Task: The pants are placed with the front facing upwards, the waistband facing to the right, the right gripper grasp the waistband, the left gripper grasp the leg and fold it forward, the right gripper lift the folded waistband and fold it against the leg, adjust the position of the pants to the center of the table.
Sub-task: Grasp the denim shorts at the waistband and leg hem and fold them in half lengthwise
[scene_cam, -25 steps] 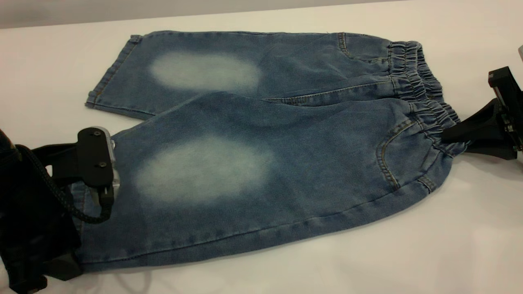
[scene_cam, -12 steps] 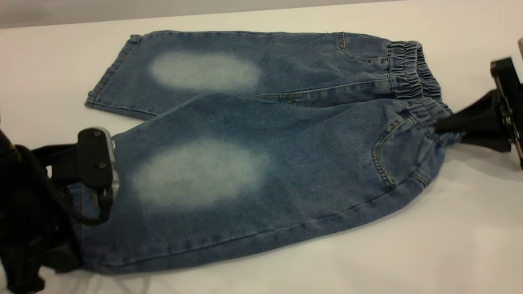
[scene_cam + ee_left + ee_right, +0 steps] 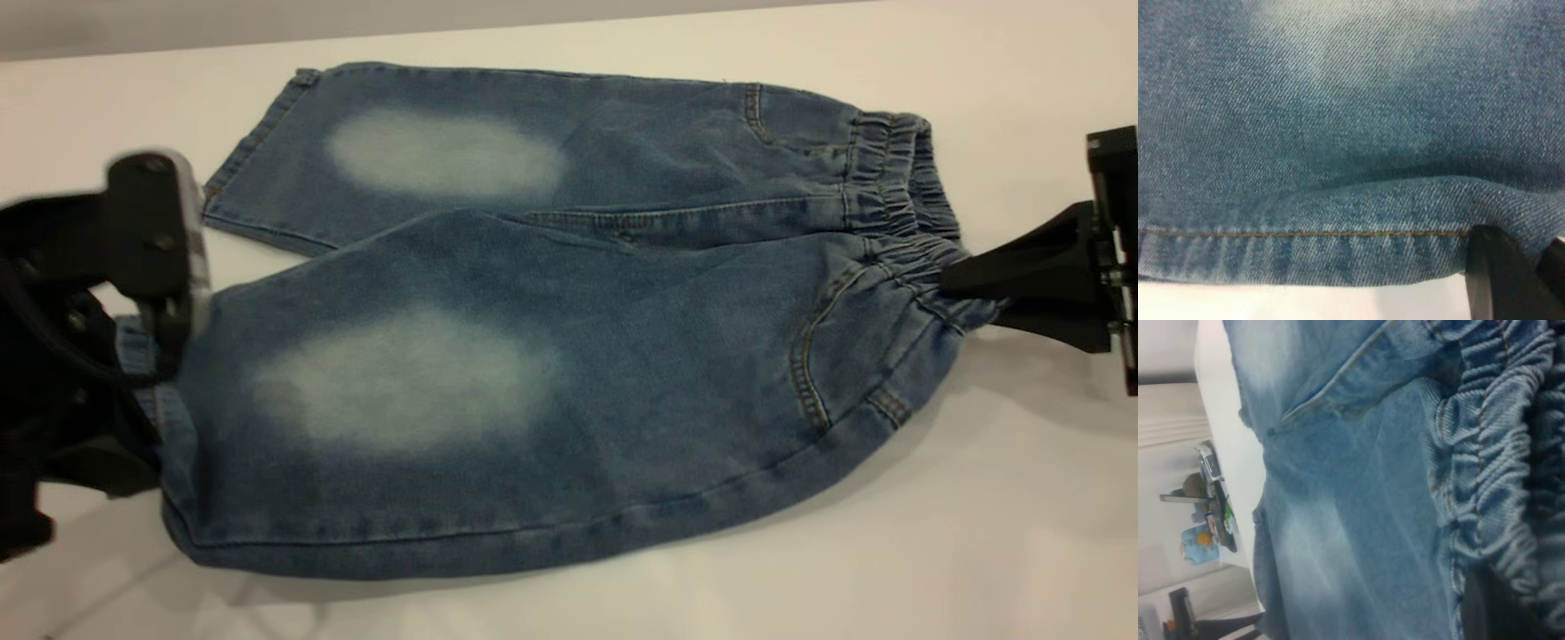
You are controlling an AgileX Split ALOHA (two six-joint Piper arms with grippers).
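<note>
The blue denim pants (image 3: pixel 533 356) lie front up on the white table (image 3: pixel 978 551), each leg with a pale faded oval. The gathered waistband (image 3: pixel 898 178) is at the right. My right gripper (image 3: pixel 949 277) is shut on the near part of the waistband (image 3: pixel 1491 453) and holds it off the table; one dark finger (image 3: pixel 1485 607) shows under the pleats. At the left, my left gripper (image 3: pixel 142 373) is shut on the near leg's hem (image 3: pixel 1305 247), with a black finger (image 3: pixel 1495 280) pressed against the stitched edge. The near leg overlaps the far leg.
The table's far edge (image 3: pixel 178 40) runs just behind the far leg. Bare white tabletop lies in front of the pants and to the right. The right wrist view shows shelves with small objects (image 3: pixel 1205 520) beyond the table.
My left gripper has risen and moved toward the far side with the near leg's hem. The near leg has lifted and the whole pants have shifted a little. The right gripper holds on.
</note>
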